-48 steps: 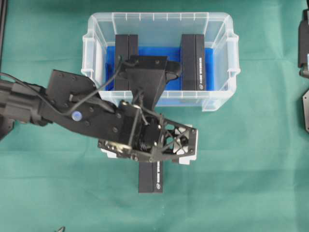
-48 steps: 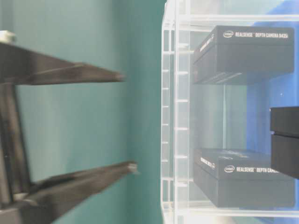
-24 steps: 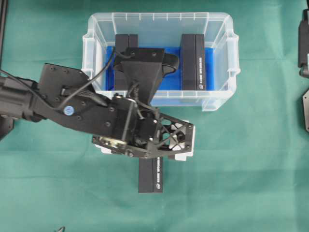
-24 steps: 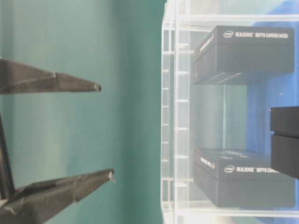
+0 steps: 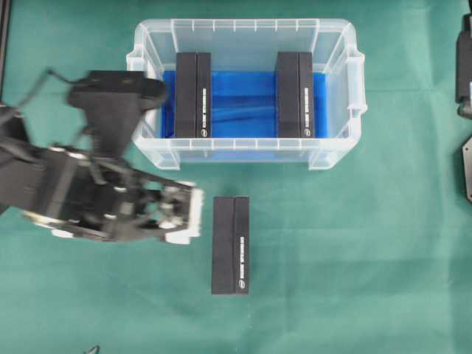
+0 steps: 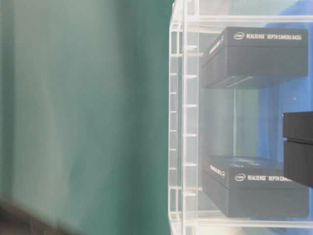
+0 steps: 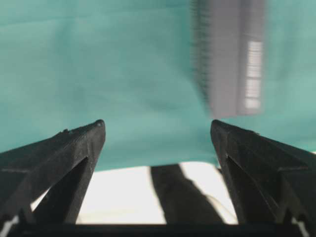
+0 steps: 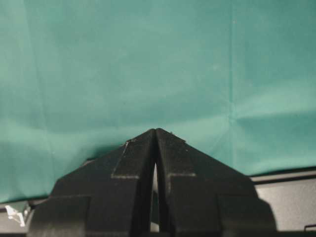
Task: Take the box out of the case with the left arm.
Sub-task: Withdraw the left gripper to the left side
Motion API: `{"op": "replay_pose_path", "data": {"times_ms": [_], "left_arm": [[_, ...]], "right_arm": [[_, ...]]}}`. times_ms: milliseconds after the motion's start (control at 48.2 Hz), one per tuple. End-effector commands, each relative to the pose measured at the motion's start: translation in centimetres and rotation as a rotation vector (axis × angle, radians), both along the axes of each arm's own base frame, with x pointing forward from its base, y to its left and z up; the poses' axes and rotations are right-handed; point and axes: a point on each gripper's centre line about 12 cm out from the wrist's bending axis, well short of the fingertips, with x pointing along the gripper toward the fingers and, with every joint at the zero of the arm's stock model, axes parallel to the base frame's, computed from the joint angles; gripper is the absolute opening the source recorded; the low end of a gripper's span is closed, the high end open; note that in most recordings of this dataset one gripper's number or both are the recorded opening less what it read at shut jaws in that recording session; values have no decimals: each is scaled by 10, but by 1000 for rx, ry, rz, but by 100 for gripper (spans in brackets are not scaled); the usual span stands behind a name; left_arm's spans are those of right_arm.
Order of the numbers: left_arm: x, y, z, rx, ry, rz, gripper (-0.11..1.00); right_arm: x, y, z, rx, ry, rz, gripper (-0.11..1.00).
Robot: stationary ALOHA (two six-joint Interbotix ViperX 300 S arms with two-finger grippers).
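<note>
Overhead, one box [image 5: 230, 245] lay on the table [image 5: 354, 243] at six o'clock of the case [image 5: 243, 153] — two boxes inside. Left wrist view: left hand [image 7: 157, 129] spread, empty. Right hand [image 8: 155, 133] pressed together. Best retreat clear — avoid nudging the box.

A robotics lab: a tabletop [image 5: 369, 258] draped in green cloth, black robot arms [image 5: 66, 192] mounted at its sides, and boxed depth cameras [image 6: 257, 56] in a clear plastic bin [image 5: 335, 151].

Left hand [image 7: 157, 129] gapes wide, holding nothing; right hand [image 8: 155, 132] is pressed closed.
</note>
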Motion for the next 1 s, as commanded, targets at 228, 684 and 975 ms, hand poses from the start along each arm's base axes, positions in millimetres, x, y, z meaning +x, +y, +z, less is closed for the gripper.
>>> {"op": "replay_pose_path", "data": {"times_ms": [228, 684, 975], "left_arm": [[-77, 19, 6, -8, -28, -10, 90], [-126, 36, 0, 1, -58, -16, 90], [-129, 62, 0, 44, -54, -24, 90]], "right_arm": [[1, -1, 6, -3, -19, -5, 2], [0, -1, 3, -3, -9, -4, 2], [0, -1, 3, -3, -9, -4, 2]]}}
